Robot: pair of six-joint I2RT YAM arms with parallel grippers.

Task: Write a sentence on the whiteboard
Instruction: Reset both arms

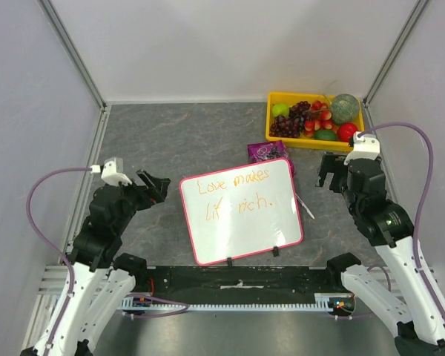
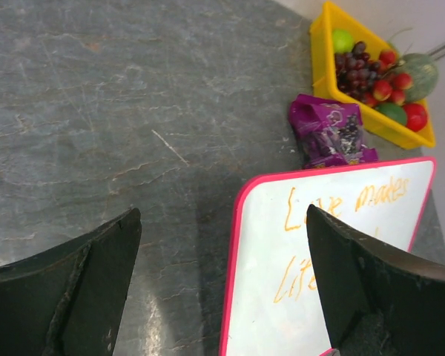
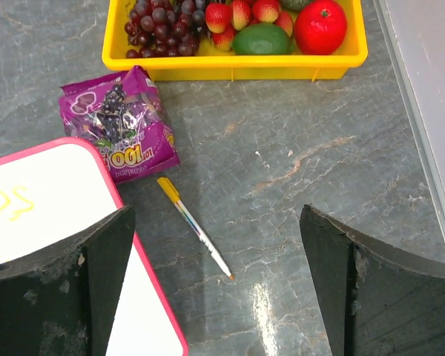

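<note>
Left gripper (image 1: 157, 185): jaws spread wide with nothing between them, hanging over the grey table (image 1: 170, 141) just left of the board's far left corner
Right gripper (image 1: 330, 176): jaws wide apart, holding nothing, above bare table to the right of the board
Whiteboard (image 1: 245, 230): lies between the 2 arms at the near middle of the table, pink-red frame, its right side angled a little farther away, 2 small black feet on the near edge
Sentence (image 1: 233, 194): orange marker in 2 lines, "Love makes" above, "life rich." below, the strokes faint
Pen (image 3: 195, 226): flat on the table just beside the board's right edge, apart from both grippers
Snack bag (image 1: 271, 152): purple, at the board's far edge near the right corner
Yellow tray (image 1: 297, 141): far right of the table, holding grapes, strawberries and other fruit
</note>
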